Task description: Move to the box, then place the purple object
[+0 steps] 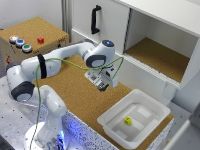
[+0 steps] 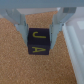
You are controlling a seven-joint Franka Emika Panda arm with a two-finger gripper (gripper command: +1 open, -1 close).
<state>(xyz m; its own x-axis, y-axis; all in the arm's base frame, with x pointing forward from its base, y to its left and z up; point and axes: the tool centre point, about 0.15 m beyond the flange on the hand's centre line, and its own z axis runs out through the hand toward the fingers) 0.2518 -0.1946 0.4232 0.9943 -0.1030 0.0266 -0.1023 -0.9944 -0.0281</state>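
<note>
In your wrist view, a dark purple cube [image 2: 37,43] with yellow letters on 2 visible faces fills the centre of the picture, gripped between the 2 grey fingers [image 2: 20,22] of the gripper [image 2: 38,30], the jaws clamped on its opposite sides. Beneath it lies the cork surface [image 2: 20,65], and the pale rim of the white box [image 2: 75,35] shows at the edge of that same picture, just beside the cube but not under it.

In your exterior view, the white Franka arm [image 1: 30,75] rises from its base near the lower part of the picture and reaches toward the exterior view's right, its wrist bent downward with a green cable [image 1: 75,62] looping along it. The gripper [image 1: 103,86] hangs above the cork table [image 1: 75,95], near the box's [image 1: 150,102] closest rim and short of its interior; the cube itself is too small to make out there. The shallow tub sits at the table's corner on the exterior view's right, and 1 small yellow object [image 1: 128,120] rests on its floor.

Behind the arm stands a cork-topped wooden box [image 1: 35,32] carrying coloured buttons [image 1: 21,44], and a large white cabinet [image 1: 160,30] with a black handle [image 1: 95,19] and 1 open, cork-lined compartment.
</note>
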